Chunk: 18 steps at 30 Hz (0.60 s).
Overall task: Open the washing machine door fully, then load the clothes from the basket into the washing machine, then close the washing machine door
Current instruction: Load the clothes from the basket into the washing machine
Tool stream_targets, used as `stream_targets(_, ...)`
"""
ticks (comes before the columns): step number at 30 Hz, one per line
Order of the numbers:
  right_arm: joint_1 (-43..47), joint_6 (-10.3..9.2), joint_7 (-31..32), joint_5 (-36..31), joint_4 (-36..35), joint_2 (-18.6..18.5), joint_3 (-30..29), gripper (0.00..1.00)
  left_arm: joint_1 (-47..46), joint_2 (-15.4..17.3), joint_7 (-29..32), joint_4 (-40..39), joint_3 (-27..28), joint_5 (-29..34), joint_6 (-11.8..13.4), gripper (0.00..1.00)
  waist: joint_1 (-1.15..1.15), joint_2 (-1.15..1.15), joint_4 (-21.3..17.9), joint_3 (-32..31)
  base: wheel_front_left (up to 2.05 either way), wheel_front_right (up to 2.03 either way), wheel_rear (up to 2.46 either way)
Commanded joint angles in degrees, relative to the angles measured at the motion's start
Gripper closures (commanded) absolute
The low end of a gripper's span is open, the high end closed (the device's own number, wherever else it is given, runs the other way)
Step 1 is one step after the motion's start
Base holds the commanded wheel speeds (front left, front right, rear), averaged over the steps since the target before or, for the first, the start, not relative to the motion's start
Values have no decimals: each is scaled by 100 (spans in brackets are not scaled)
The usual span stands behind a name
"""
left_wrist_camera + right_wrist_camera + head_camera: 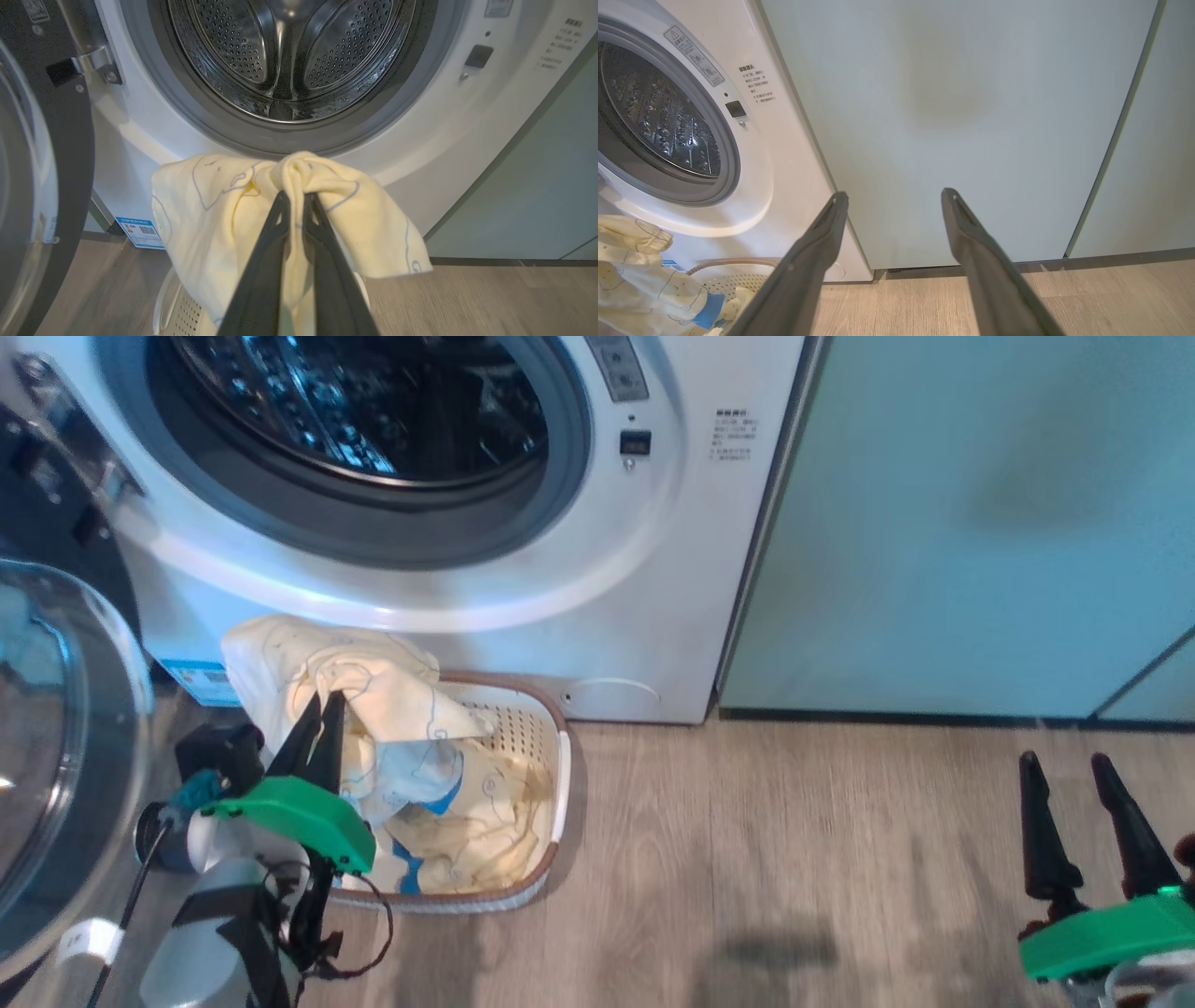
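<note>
This is looking like a home laundry corner. A white washing machine (653,569) is standing on wood-look flooring (794,859), pale teal cabinet doors (980,523) sitting at its right.

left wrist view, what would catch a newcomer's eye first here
The left gripper pinches a bunched pale yellow garment below the washing machine's open steel drum. In the head view, the basket of clothes sits on the floor before the machine, the door swung open at left, and the right gripper hangs open and empty at lower right.
</note>
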Motion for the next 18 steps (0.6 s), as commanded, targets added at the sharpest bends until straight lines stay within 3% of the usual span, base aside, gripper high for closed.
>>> stream_targets(1,-40,9,-37,-33,-171,-85,86,0,-88,187,-62,-263,206,-60,-2,100,1,-1,51,-124,0,0,0)
stream_targets(10,157,9,-37,-76,-251,-63,75,0,453,474,-62,-1082,102,-496,-6,100,1,-1,62,-458,0,0,0)
stream_targets(18,218,9,-37,-103,-310,-60,45,0,604,552,-62,-1327,95,-671,-7,100,1,-1,87,-536,0,0,0)
